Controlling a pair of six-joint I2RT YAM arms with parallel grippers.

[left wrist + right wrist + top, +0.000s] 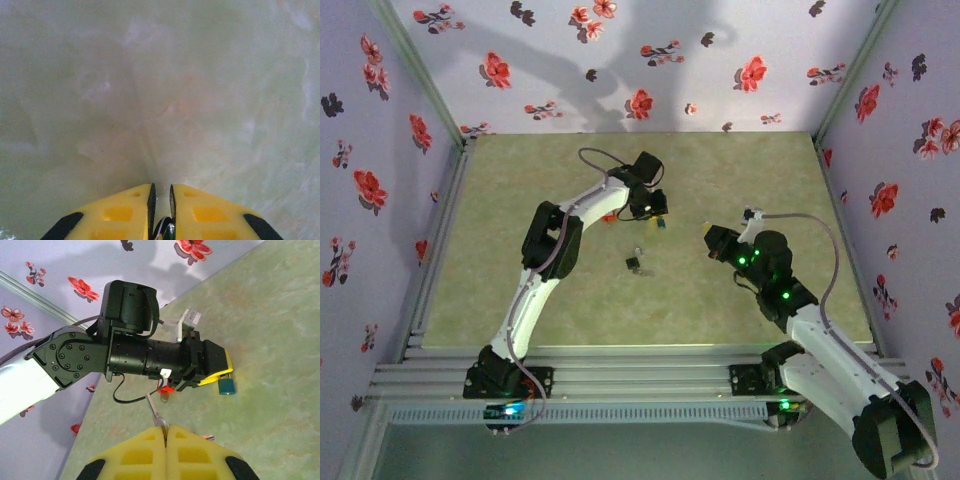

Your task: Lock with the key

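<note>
Table mat [720,290]: pale green, mottled, matte; runs from wall to wall.
Back wall [720,90]: lilac covering printed with red and dark flowers; grey shadows lie across it.
Side walls [370,200]: same floral print, left and right.
Corner posts [425,80]: grey metal strips at both back corners.
Front rails [650,372]: silvery slotted bars, side by side along the near edge.
Small teal piece [227,385]: squarish body, thin metal bit on top; toward the mat's middle back.

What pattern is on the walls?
Pale lilac walls scattered with red and dark flowers; clearest from the top camera.
</note>
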